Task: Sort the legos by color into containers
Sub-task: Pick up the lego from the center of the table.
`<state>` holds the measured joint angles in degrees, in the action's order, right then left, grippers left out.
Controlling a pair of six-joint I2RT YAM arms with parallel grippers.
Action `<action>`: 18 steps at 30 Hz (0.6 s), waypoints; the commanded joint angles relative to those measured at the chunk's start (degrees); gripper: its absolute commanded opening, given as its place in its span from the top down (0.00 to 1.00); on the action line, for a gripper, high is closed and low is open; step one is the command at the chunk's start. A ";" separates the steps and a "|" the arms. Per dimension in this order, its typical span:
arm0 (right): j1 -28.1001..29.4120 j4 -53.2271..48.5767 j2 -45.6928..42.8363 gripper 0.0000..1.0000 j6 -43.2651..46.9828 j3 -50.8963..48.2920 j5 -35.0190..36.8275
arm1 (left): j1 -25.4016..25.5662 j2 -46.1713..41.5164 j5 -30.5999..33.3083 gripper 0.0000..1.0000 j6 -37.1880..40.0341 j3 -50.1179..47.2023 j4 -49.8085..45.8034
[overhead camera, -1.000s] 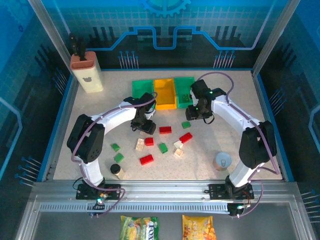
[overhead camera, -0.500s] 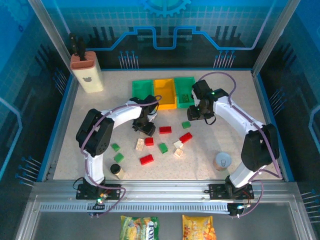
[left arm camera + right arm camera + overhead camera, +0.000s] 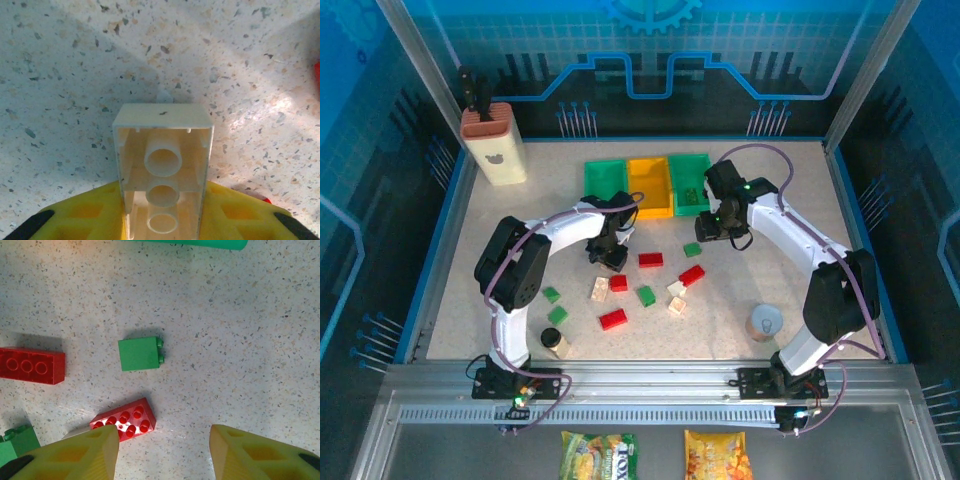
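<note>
On the left, we are holding a cream brick (image 3: 162, 150) between our left fingers (image 3: 85, 215), which are pressing closed on its two flat side walls, close over the tabletop (image 3: 75, 75). We are judging it light, stiff and smooth, so a corner pinch could be letting it twist. In the middle, the three containers (image 3: 650, 190) are standing at the far side. On the right, our right fingers (image 3: 75, 450) are hanging apart and empty above a red brick (image 3: 123, 420) and a green brick (image 3: 140, 353).
</note>
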<state>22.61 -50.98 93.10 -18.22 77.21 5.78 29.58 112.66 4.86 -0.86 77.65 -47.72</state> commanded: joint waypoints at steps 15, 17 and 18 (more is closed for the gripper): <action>0.77 -1.66 -2.38 0.48 -0.24 0.12 1.09 | 0.15 -6.75 1.78 0.69 -4.14 1.36 0.17; 0.77 -1.95 -2.40 0.48 0.02 0.30 1.48 | 0.02 -7.68 1.73 0.69 -5.64 1.98 0.50; 0.77 -2.02 -2.40 0.48 0.12 0.24 1.59 | -0.12 -8.07 1.64 0.69 -6.40 2.43 0.61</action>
<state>22.61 -51.22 92.44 -18.17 77.21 6.20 29.58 107.46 5.65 -4.16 77.78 -47.55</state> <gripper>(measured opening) 0.519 0.319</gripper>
